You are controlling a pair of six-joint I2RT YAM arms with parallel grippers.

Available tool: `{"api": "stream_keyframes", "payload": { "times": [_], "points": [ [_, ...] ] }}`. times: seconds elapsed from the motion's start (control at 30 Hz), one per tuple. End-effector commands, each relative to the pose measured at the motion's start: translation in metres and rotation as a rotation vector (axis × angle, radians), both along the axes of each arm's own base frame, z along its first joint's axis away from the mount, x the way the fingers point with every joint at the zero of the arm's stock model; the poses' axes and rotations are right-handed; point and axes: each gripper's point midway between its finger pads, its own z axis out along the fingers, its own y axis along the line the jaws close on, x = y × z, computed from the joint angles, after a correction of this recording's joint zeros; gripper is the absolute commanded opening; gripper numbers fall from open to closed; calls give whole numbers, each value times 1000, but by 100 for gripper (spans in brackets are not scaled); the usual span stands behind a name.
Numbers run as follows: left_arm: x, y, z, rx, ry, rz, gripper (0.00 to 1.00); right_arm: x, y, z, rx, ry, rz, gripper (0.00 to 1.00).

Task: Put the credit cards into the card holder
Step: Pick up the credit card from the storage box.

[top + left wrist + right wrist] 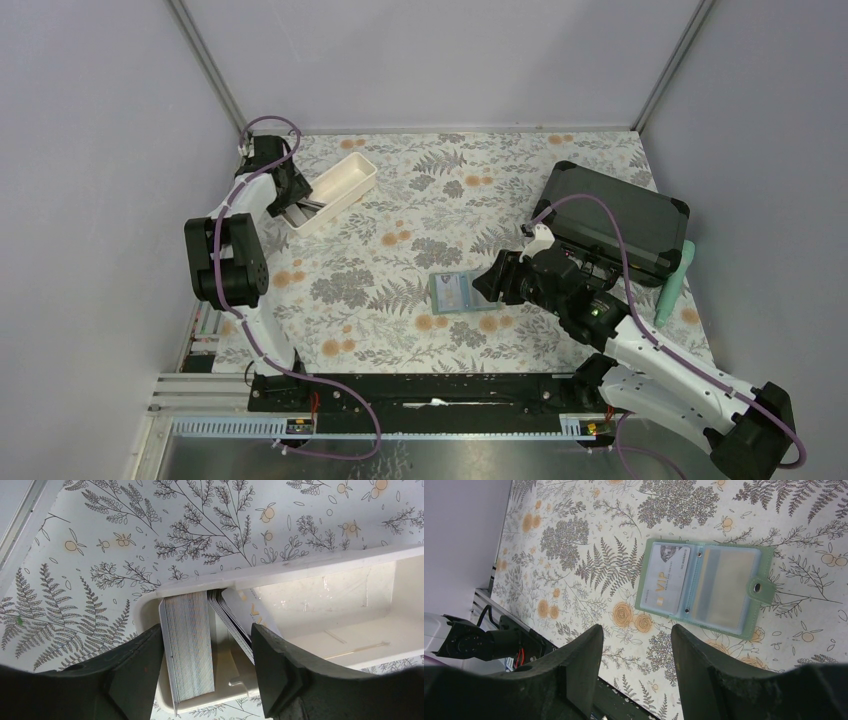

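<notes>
Top external: three containers on the floral cloth (400,330). White tray (345,178) far left, card holder (452,292) mid-table, black hard case (620,215) far right.
Tray: here's the stock! Credit cards (187,650) stand on edge at one end, a thick pack upright and a thinner bunch leaning away just beside it.
Left gripper (206,637): down over that end of the tray, jaws released and standing apart with the pack between them. One finger sits right by the pack's side; touching or not, I cannot tell.
Card holder: lying open and flat, pale blue pockets up, well apart from the tray. A pale VIP card (666,577) sits in one pocket and the other is empty. The snap tab (758,586) pokes out on the empty pocket's side.
Right gripper (635,632): hanging over the cloth just beside the holder, jaws released, nothing between them.
Black hard case: lid down behind the right arm, contents hidden.
Around: a mint-green handle-shaped thing (675,285) lies just beside the case; what it is, I cannot tell.
In the way: from above, the left gripper covers the tray's card end and the right wrist crowds the holder's edge.
</notes>
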Motion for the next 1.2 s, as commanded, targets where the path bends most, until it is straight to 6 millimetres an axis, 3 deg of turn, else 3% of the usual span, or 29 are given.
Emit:
{"api": "stream_keyframes", "payload": {
  "times": [0.0, 0.3, 1.17],
  "points": [
    [0, 7, 17, 33, -31, 5, 66, 0, 2, 2, 9, 2, 4, 60],
    [-1, 8, 16, 36, -30, 9, 67, -2, 5, 0, 9, 15, 29, 59],
    [-5, 11, 19, 52, -30, 14, 22, -3, 7, -5, 0, 36, 38, 59]
  ]
}}
